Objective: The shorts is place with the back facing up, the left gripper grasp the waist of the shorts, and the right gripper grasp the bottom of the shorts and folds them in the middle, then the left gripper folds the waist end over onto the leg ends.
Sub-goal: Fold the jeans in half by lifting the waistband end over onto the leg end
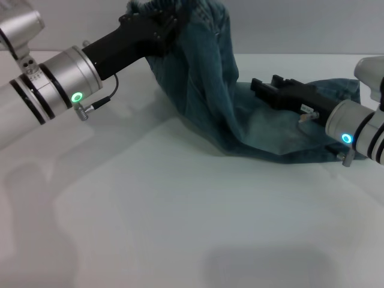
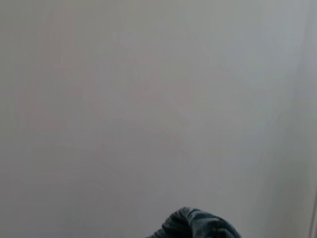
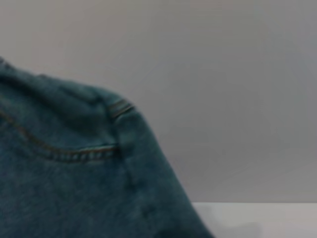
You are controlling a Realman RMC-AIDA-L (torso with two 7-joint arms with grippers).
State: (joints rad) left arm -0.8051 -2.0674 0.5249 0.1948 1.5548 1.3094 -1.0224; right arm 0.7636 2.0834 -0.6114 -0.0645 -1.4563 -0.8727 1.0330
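The blue-green denim shorts (image 1: 207, 96) hang in a tall bunch from my left gripper (image 1: 161, 29), which is shut on their upper end high at the back of the table. Their lower part lies flat on the table toward the right. My right gripper (image 1: 267, 84) rests low over that flat part, its two black fingers apart with no cloth seen between them. In the left wrist view only a small hump of the shorts (image 2: 195, 225) shows. The left part of the right wrist view is filled by the shorts (image 3: 64, 188), with an orange-stitched seam.
The white table (image 1: 180, 204) stretches out in front of the shorts. A pale wall stands behind it. A small cable hangs from my left wrist (image 1: 99, 102).
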